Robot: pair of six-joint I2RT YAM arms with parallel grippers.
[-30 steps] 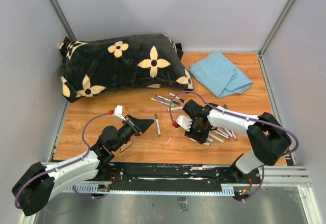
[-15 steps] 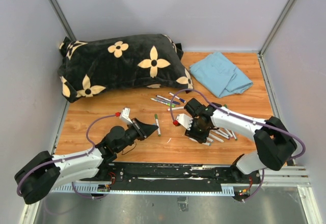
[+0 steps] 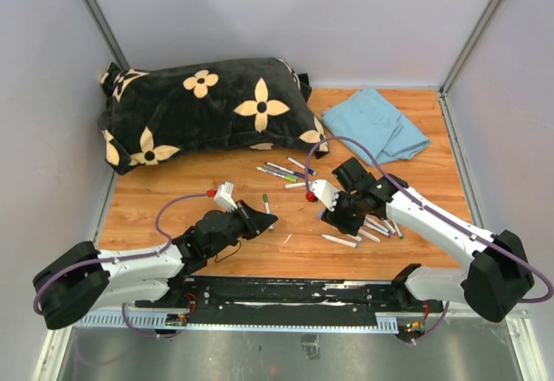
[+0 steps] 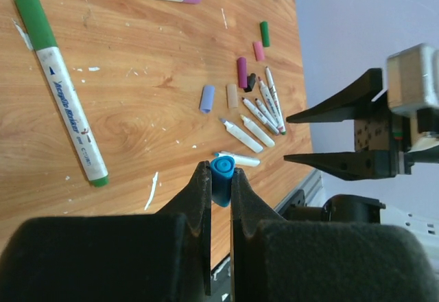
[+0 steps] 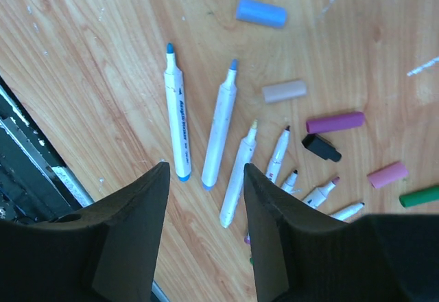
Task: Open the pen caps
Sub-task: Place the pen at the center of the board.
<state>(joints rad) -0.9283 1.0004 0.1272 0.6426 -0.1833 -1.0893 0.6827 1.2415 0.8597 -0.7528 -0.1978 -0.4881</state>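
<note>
On the wooden table, a green-capped pen bears illegible blue lettering.

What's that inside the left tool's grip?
A blue pen cap, pinched in the left tool. Only its end shows; the fingers cover the rest.
</note>
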